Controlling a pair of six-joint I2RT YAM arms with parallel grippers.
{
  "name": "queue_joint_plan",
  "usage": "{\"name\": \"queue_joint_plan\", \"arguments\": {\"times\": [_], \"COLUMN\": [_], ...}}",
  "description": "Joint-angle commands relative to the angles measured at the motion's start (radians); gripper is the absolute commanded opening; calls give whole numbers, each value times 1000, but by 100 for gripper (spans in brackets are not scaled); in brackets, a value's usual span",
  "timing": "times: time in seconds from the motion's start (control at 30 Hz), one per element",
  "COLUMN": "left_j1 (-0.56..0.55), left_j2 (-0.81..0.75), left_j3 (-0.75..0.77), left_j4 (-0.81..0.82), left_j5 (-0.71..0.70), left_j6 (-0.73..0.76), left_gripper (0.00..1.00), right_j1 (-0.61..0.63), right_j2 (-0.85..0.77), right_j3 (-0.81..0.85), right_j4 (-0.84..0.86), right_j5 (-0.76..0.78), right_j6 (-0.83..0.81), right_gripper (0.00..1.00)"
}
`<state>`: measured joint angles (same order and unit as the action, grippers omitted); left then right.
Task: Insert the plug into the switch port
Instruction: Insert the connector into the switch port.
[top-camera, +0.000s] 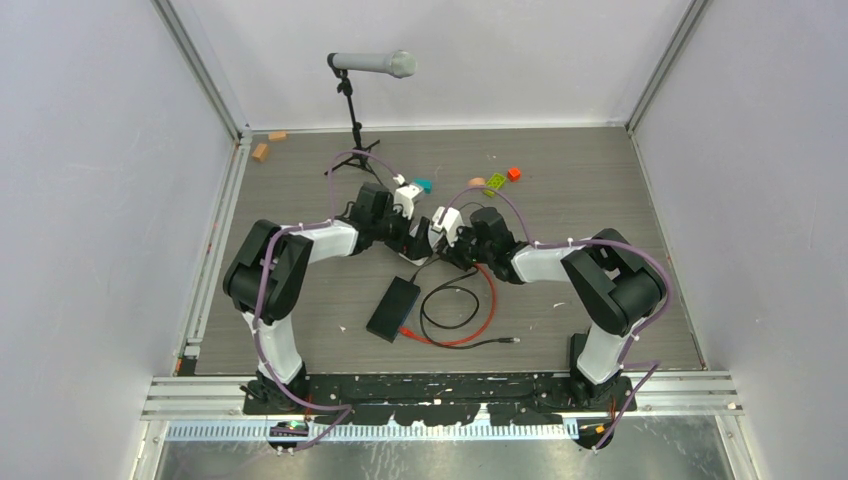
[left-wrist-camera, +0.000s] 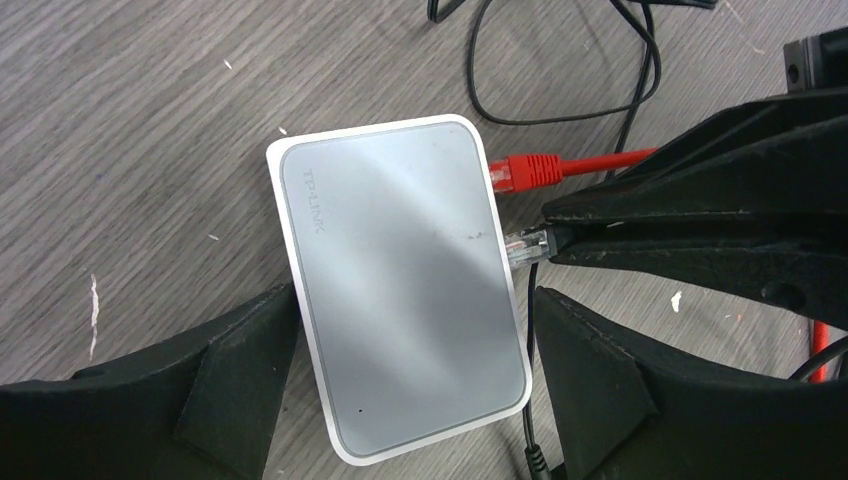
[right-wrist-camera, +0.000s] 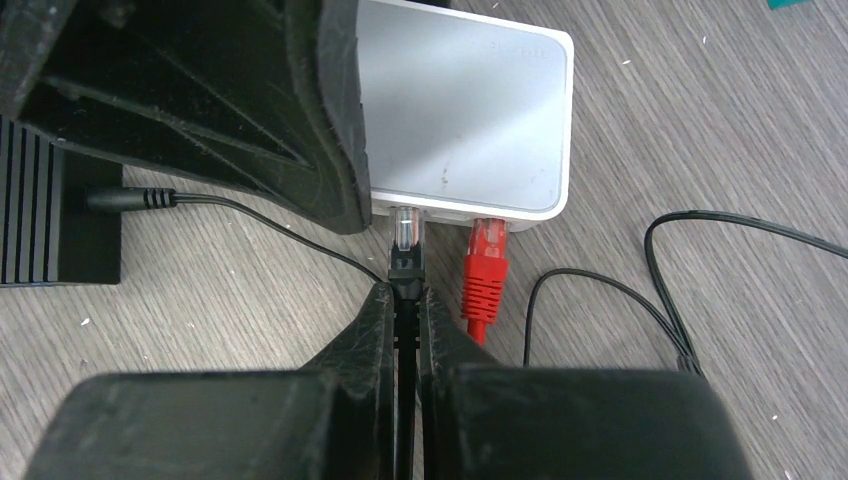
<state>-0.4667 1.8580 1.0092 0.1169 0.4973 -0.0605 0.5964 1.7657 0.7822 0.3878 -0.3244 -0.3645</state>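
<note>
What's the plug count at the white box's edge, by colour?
Red plug: 1
Clear plug, pinched in the right claw: 1
Total: 2, both at the near edge of the white box

Pale walls (top-camera: 90, 200) enclose a grey wood-grain tabletop (top-camera: 620, 180).

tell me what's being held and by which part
The right gripper pinches the clear-tipped plug by its black boot; the left gripper, open around the white box, holds nothing.
</note>
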Motion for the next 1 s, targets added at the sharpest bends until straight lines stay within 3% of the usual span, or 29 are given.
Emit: {"name": "queue_joint_plan", "arguments": {"times": [0.0,0.27,0.6,0.97], "left_j1": [-27,-47,-55,-53], "left_j2": [-43,-48,-44,-45], "left_j3": [-4,-3,6,5], "left_j4": [-78,-105,-114,-128], "left_j5": [26,-43,-93,-162], "left_j6": [25,53,57,34], "left_gripper": [88,91,57,53], "right_j1": [-10,-13,-15,-11], "right_j2": [-40,-35,-53,-88], "right_j3": [49,55,27,-11], "right_j4": [74,60,68,-23], "right_j5": [-10,-7,22,39], "right_j6": [14,18,20,5], "right_gripper": [0,0,0,0]}}
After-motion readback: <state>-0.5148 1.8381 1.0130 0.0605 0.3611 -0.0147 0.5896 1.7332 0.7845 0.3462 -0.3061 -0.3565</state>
